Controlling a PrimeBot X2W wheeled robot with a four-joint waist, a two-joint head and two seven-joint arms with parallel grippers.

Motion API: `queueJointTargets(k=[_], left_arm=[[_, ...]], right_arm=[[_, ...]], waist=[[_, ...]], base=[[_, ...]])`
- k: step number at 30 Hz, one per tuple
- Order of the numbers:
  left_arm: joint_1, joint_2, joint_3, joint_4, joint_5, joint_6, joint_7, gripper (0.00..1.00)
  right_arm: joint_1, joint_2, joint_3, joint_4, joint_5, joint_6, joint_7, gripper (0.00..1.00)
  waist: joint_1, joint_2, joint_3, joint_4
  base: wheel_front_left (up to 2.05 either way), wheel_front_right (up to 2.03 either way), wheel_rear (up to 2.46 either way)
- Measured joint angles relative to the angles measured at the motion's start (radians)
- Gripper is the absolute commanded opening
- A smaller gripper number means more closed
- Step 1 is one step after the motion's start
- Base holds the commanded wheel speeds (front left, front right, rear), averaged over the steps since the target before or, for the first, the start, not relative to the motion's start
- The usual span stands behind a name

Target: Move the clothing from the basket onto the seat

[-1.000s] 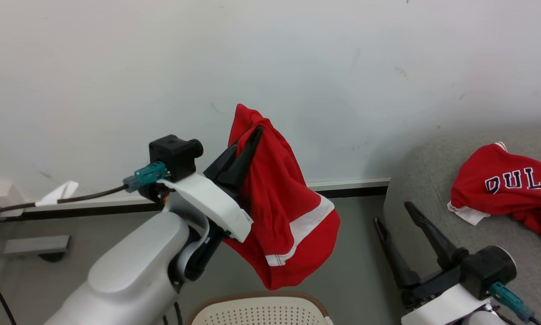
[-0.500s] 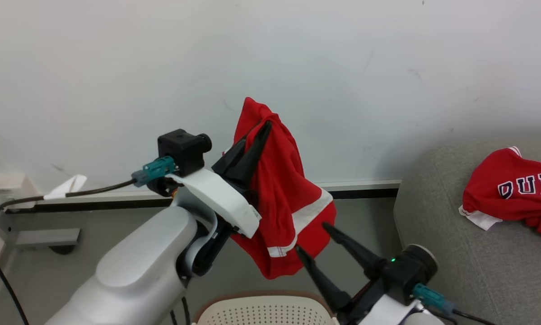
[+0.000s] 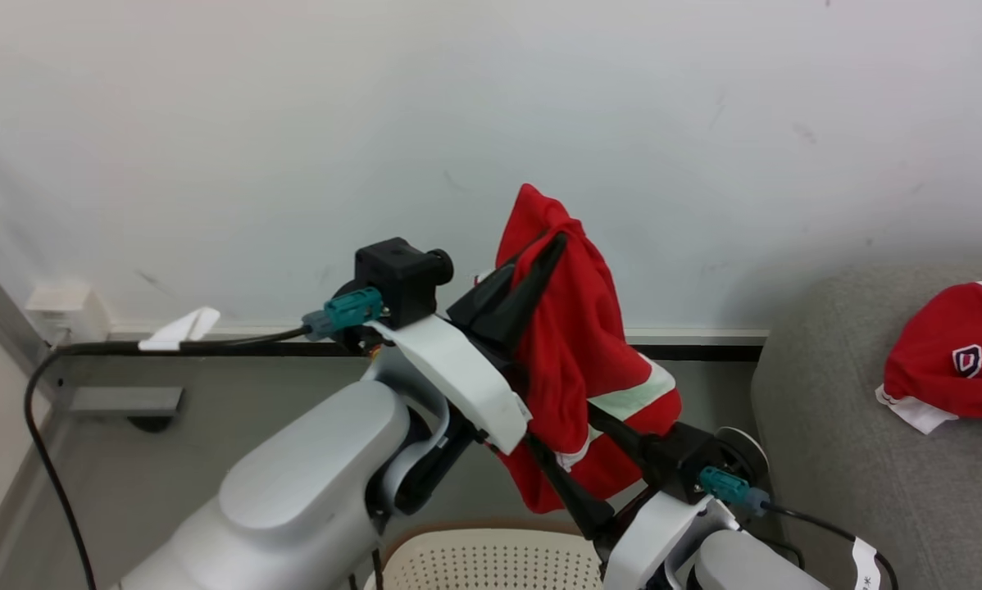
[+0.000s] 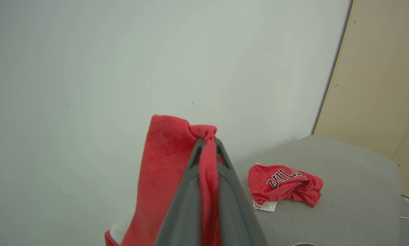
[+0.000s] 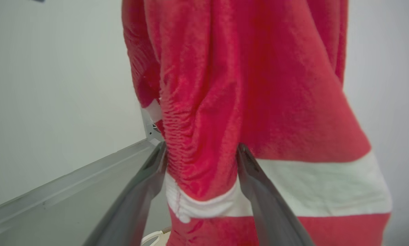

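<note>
My left gripper (image 3: 550, 244) is shut on a red garment with a white stripe (image 3: 577, 360) and holds it up in front of the wall; the left wrist view shows the cloth pinched between its fingers (image 4: 208, 141). My right gripper (image 3: 569, 434) is open, and its two fingers straddle a hanging fold near the white stripe (image 5: 201, 147). The cream perforated basket (image 3: 491, 561) sits just below the garment at the bottom edge. A red jersey with dark letters (image 3: 950, 369) lies on the grey sofa (image 3: 835, 475) at the right. The left wrist view also has the jersey (image 4: 286, 181) and the sofa (image 4: 348, 191).
A white wall with a dark baseboard (image 3: 704, 352) runs behind everything. A black cable (image 3: 171, 348) and a white wall box (image 3: 56, 299) are at the left over grey floor. A beige panel (image 4: 378, 85) stands beyond the sofa.
The camera has turned, shifting the scene. My right gripper has come left from beside the sofa to the hanging garment, which is now between its fingers. The left gripper keeps its hold.
</note>
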State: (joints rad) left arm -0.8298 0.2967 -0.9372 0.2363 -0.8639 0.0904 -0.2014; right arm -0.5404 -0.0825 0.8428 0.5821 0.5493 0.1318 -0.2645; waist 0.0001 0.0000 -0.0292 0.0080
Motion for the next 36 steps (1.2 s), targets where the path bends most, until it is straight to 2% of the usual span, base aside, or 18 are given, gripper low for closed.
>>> queueJointTargets(k=[7,14,15,16,17,18,19,29,36], left_arm=[[-0.003,-0.027,-0.03,-0.036,0.001,-0.002,0.025,0.0],[-0.004,-0.043,-0.045,-0.056,0.001,-0.007,0.034,0.0],[-0.004,-0.044,-0.045,-0.057,0.0,-0.008,0.035,0.0],[-0.004,-0.044,-0.046,-0.058,-0.001,-0.008,0.037,0.0],[-0.004,-0.043,-0.046,-0.058,-0.002,-0.008,0.037,0.0],[-0.003,-0.043,-0.046,-0.058,-0.002,-0.008,0.037,0.0],[-0.003,-0.041,-0.045,-0.057,-0.002,-0.007,0.037,0.0],[0.002,-0.031,-0.043,-0.039,-0.009,0.0,0.036,0.0],[0.026,-0.012,-0.036,-0.008,-0.017,0.009,0.026,0.0]], right_arm=[[-0.045,0.018,-0.002,0.127,0.017,0.0,0.0,1.0],[-0.09,0.025,0.01,0.197,0.051,0.0,0.0,1.0],[-0.094,0.025,0.009,0.199,0.053,0.0,0.0,0.89],[-0.097,0.026,0.007,0.202,0.057,0.0,0.0,0.53],[-0.097,0.027,0.004,0.204,0.061,0.0,0.0,0.37],[-0.097,0.027,0.001,0.206,0.061,0.0,0.0,0.09],[-0.098,0.027,-0.001,0.207,0.062,0.0,0.0,0.0],[-0.086,0.014,-0.068,0.148,0.058,0.0,0.0,0.0],[-0.009,-0.061,-0.186,0.028,0.005,0.0,0.0,0.0]], waist=[[0.0,0.0,0.004,0.044],[0.0,0.0,0.007,0.08],[0.0,0.0,0.007,0.084],[0.0,0.0,0.007,0.087],[0.0,0.0,0.008,0.09],[0.0,0.0,0.008,0.092],[0.0,0.0,0.008,0.093],[0.0,0.0,0.005,0.089],[0.0,0.0,0.004,0.077]], base=[[0.0,0.0,0.0],[0.0,0.0,0.0],[0.0,0.0,0.0],[0.0,0.0,0.0],[0.0,0.0,0.0],[0.0,0.0,0.0],[0.0,0.0,0.0],[0.0,0.0,0.0],[0.0,0.0,0.0]])
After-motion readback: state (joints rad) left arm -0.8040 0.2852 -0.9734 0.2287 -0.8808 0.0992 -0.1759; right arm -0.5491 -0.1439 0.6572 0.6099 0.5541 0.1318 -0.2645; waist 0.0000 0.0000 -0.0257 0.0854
